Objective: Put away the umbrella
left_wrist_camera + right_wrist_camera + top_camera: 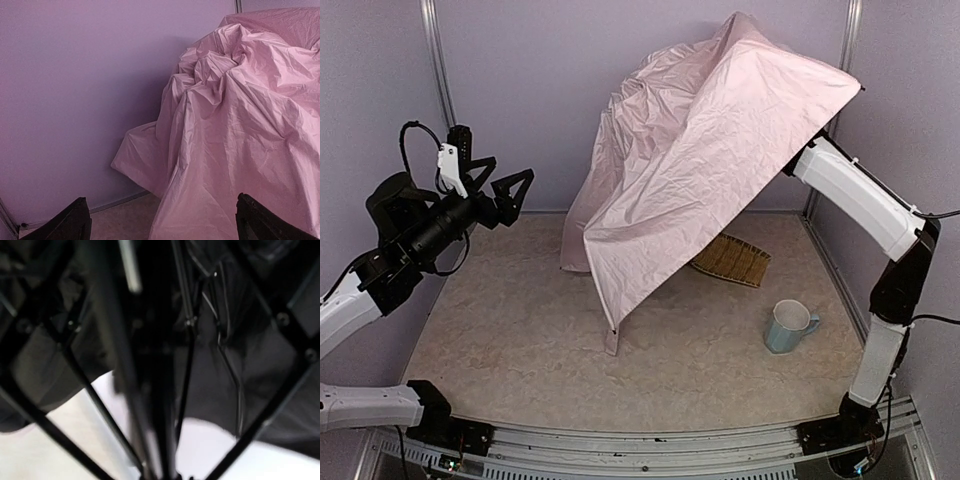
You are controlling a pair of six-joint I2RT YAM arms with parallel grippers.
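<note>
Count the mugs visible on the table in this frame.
1. A pale blue mug stands on the right of the table, nearer the arms than the woven tray. The open umbrella covers much of the surface behind, so another could be hidden under it.

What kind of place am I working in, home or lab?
Most likely a lab test cell: lilac wall panels on metal posts enclose the table, the left arm and right arm are bolted to a rail at its near edge, and the umbrella, mug and woven tray look like props.

One umbrella (700,150), one woven tray (732,260), one blue mug (788,326), two arms: left arm (420,235), right arm (865,195)
</note>
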